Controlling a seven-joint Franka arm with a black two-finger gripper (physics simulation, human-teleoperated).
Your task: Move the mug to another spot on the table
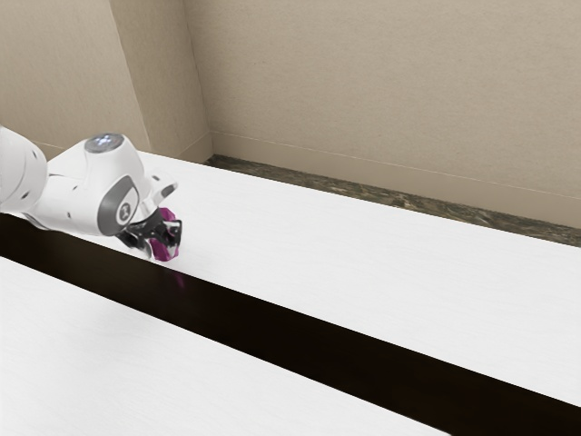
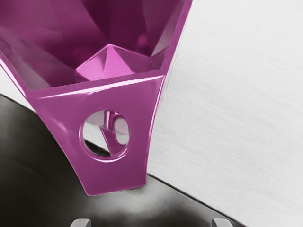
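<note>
Watching the magenta mug (image 1: pixel 168 243), you find it at the gripper (image 1: pixel 159 238), beside the table's (image 1: pixel 363 254) edge and the dark gap (image 1: pixel 272 327). You cannot tell whether the hand is clamped on it or whether it touches the table. A loose hold could drop it into that gap.

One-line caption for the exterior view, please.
Franka gripper at the magenta mug, low over the white table near its edge by the dark gap.
</note>
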